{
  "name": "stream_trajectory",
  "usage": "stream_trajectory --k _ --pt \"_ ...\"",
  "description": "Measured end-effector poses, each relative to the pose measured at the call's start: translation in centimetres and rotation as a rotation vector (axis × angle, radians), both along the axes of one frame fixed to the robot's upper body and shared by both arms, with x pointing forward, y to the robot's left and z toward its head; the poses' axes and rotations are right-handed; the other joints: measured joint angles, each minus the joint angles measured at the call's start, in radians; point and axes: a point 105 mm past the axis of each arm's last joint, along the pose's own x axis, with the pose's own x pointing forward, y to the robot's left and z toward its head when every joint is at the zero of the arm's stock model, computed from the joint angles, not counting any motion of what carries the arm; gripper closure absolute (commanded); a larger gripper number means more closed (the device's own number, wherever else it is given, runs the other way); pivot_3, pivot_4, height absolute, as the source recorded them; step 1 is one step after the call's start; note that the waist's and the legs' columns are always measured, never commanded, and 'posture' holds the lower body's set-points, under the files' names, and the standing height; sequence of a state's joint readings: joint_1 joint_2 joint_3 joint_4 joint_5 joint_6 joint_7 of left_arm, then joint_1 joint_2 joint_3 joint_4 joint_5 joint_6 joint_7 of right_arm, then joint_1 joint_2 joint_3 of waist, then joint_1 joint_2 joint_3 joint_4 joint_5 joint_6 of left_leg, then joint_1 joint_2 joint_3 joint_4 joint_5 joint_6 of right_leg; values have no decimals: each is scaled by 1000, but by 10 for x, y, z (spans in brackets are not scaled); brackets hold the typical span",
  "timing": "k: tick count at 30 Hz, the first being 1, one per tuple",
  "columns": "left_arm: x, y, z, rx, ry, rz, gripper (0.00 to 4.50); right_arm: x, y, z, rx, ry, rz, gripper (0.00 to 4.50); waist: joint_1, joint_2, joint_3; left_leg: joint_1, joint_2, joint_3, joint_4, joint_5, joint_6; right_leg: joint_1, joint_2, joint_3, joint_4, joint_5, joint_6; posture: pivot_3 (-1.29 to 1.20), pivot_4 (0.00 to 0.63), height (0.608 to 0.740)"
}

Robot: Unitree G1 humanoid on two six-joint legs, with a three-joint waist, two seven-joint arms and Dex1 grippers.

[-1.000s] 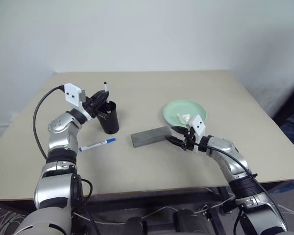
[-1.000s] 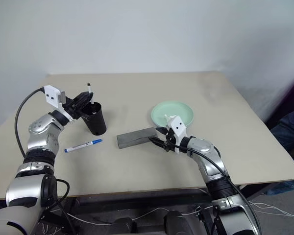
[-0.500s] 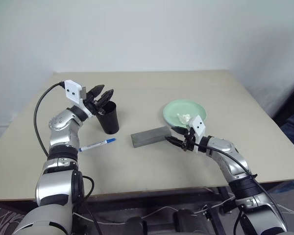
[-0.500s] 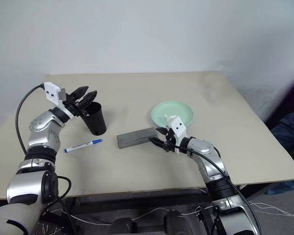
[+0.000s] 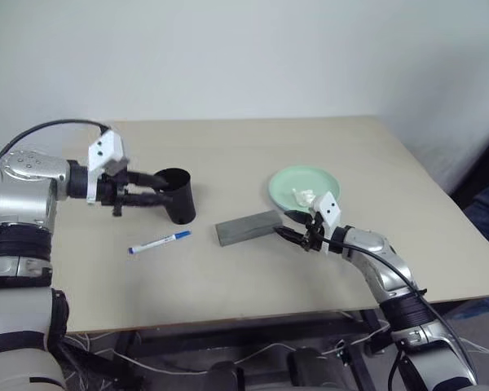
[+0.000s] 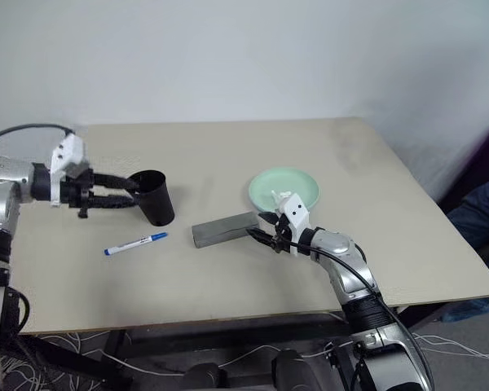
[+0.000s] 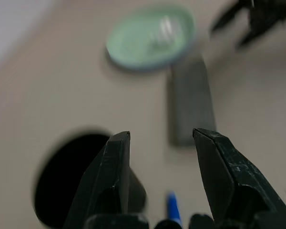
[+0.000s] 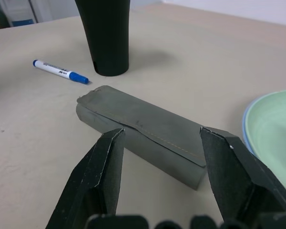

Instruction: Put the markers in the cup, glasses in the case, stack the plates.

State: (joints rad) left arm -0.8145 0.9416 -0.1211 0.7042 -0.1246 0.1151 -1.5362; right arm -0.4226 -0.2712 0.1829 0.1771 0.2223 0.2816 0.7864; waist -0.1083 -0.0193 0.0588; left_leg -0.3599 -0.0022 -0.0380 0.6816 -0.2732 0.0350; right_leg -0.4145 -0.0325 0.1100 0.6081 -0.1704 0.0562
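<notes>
Writing on the blue-capped marker (image 8: pixel 60 71) is a line of small dark print along its white barrel, too small to read; nothing else carries a label. The marker lies flat on the matte beige bench (image 5: pixel 253 155), near the base of the cup (image 5: pixel 177 195), a black tapered tumbler standing upright with its round mouth open. The case (image 5: pixel 246 227) is a grey oblong box with rounded edges and a thin stitched seam along its lid; it lies shut between the cup and the plates. The mint green plate (image 5: pixel 304 188) sits on a light blue one, whose rim shows at its edge, and something pale and glassy rests in it. The left end effector (image 5: pixel 152 187) hangs beside the cup's rim, fingers parted and empty. The right end effector (image 5: pixel 283 226) points at the near end of the case, fingers apart, gripping nothing.
</notes>
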Motion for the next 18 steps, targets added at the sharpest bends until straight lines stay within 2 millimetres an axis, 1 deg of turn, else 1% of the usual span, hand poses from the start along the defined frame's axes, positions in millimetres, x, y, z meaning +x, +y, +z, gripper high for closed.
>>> stream_trajectory --k 4,6,11,15,18 --pt "-5 19 -34 164 115 41 2369 0 1 -1 0 4 1 1764 1 0 0 -1 0 1 0 0 0 -1 0 0 0 0 0 0 0 737" --pt "-5 27 -47 223 150 63 2369 1 1 -2 -5 5 -1 1764 2 0 0 -2 0 0 0 0 0 -2 0 0 0 1 1 0 0 737" --pt "3 26 -66 336 164 55 2369 1 4 -2 -5 1 4 1764 8 -1 0 -4 0 1 0 0 0 -4 0 0 0 1 2 0 0 737" --pt "7 23 -77 375 182 51 2369 2 3 -3 -7 7 2 1764 8 -1 0 -4 0 1 0 0 0 -4 0 1 0 1 2 0 0 737" --pt "8 23 -81 393 191 48 2369 2 4 -2 -8 4 5 1764 7 -1 0 -4 0 1 0 0 0 -4 0 0 0 1 2 0 0 737"
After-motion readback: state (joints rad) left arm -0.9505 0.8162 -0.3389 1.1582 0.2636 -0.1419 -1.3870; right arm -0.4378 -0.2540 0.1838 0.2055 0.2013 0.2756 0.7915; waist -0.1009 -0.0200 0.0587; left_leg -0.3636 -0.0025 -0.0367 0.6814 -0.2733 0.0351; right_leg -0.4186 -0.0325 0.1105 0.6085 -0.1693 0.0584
